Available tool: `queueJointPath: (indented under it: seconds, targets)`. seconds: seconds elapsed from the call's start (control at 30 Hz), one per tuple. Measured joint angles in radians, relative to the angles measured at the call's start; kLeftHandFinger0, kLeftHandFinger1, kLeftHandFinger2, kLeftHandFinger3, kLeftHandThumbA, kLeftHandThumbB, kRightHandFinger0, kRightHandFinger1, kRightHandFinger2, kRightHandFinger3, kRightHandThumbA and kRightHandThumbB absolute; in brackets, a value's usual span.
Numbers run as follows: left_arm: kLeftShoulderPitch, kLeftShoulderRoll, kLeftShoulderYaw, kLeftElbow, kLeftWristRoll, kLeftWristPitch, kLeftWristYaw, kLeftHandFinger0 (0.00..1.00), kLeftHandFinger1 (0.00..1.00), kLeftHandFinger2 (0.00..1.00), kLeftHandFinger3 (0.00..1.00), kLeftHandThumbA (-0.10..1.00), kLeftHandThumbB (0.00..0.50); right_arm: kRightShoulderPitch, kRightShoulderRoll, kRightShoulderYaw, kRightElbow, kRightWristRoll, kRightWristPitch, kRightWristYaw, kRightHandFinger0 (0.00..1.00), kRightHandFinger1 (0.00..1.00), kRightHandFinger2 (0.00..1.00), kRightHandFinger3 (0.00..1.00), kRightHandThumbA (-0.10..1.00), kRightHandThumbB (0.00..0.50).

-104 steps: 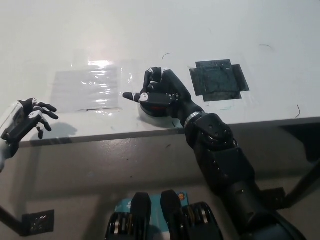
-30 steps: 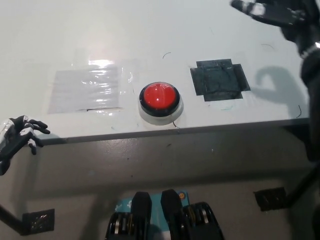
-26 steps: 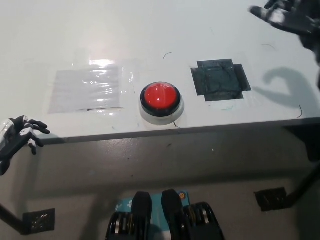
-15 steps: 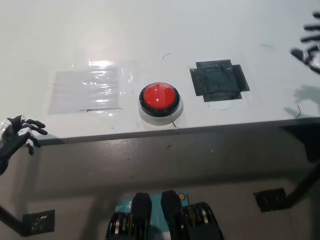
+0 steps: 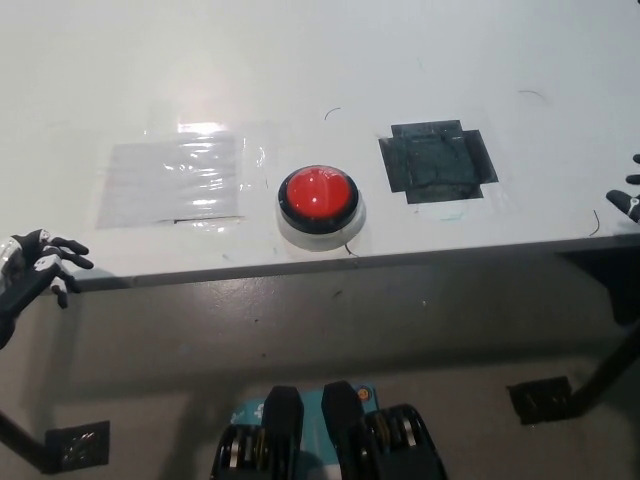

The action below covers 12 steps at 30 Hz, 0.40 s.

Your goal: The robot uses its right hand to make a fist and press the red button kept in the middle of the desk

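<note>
The red button (image 5: pixel 318 194), round on a black and white base, sits uncovered in the middle of the white desk (image 5: pixel 300 80), near the front edge. Only the black fingertips (image 5: pixel 629 200) of my right hand (image 5: pixel 630 198) show at the picture's right edge, far right of the button, spread apart. My mostly black left hand (image 5: pixel 30 272) rests at the lower left by the desk's front edge, fingers loosely curled and holding nothing.
A dark taped square (image 5: pixel 437 162) lies right of the button. A clear plastic patch (image 5: pixel 175 178) lies to its left. The desk's front edge (image 5: pixel 330 262) runs across the middle, with grey floor below.
My right hand lifted off the button, swung up to the far right with fingers spreading, then came down along the right edge and has nearly left the view. The left hand barely moved.
</note>
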Motion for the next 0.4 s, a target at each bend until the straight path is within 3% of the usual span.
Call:
queueJointPath:
  seconds: [0.07,0.4]
  targets:
    - [0.000,0.000,0.000,0.000,0.000,0.000,0.000,0.29,0.34,0.45,0.58,0.47,0.000,0.000,0.001,-0.003,0.000,0.006,0.000,-0.005,0.34,0.46,0.52,0.65,1.00,0.475]
    - [0.000,0.000,0.001,0.004,0.000,-0.005,0.000,0.26,0.32,0.45,0.57,0.49,0.000,0.003,0.002,-0.010,0.000,0.022,0.000,-0.021,0.32,0.43,0.49,0.66,1.00,0.477]
